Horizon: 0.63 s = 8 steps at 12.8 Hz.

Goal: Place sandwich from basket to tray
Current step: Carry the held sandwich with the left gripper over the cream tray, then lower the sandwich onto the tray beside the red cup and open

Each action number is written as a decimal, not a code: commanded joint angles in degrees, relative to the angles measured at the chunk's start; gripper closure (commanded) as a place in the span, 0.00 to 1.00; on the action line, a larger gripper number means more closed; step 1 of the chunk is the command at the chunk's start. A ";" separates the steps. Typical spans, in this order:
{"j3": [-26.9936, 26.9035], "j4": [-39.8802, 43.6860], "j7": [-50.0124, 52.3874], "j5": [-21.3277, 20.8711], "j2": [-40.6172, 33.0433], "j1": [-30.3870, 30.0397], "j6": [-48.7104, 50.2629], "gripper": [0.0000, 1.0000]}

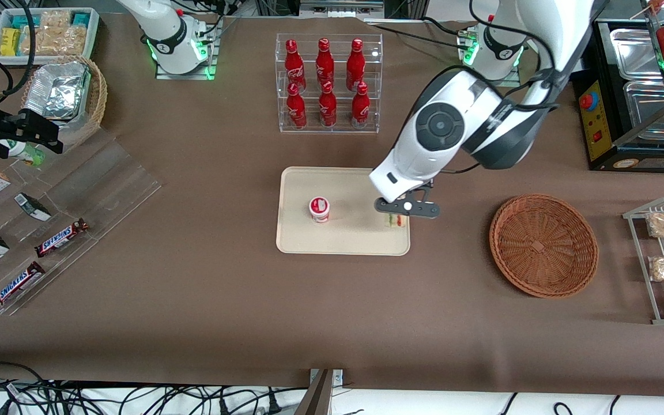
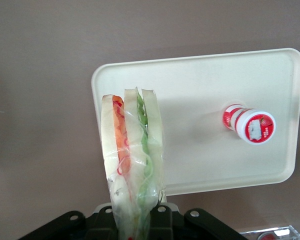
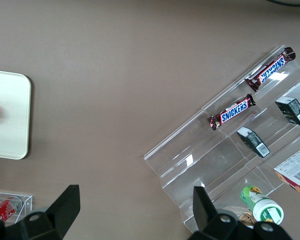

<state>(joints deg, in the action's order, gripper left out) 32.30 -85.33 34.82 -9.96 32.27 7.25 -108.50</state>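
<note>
The gripper (image 1: 396, 214) pinches the sandwich (image 2: 132, 165), which hangs long axis downward over the tray (image 1: 343, 242) edge nearest the basket (image 1: 543, 245). It seems just above the surface, though contact is unclear.

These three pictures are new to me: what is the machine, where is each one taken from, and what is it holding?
It is a white robot arm ending in a two-finger claw. One picture looks at the table from the front; one comes from a camera on the working arm's wrist; the third from the idle arm's wrist. The claw hangs over the flat cream plastic tray, shut on a wrapped triangular sandwich with red and green filling. A small red-and-white lidded cup stands on the tray. The round reddish-brown wicker basket sits toward the working arm's end of the table. Red bottles stand in a clear rack farther from the front camera than the tray.
</note>
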 commanded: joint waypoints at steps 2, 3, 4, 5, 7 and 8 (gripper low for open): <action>-0.48 -0.79 5.84 -6.01 4.99 2.67 -5.21 1.00; -0.48 -0.80 7.96 -8.82 6.74 3.46 -5.75 1.00; -0.48 -0.80 9.55 -10.85 7.98 3.99 -5.93 1.00; -0.48 -0.89 9.91 -11.57 8.94 4.17 -5.93 1.00; -0.57 -1.67 9.91 -12.27 10.09 4.96 -5.93 1.00; -0.57 -2.37 9.91 -12.80 10.36 4.96 -5.93 1.00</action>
<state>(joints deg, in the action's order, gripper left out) 32.17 -86.96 43.70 -20.66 42.54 11.57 -114.14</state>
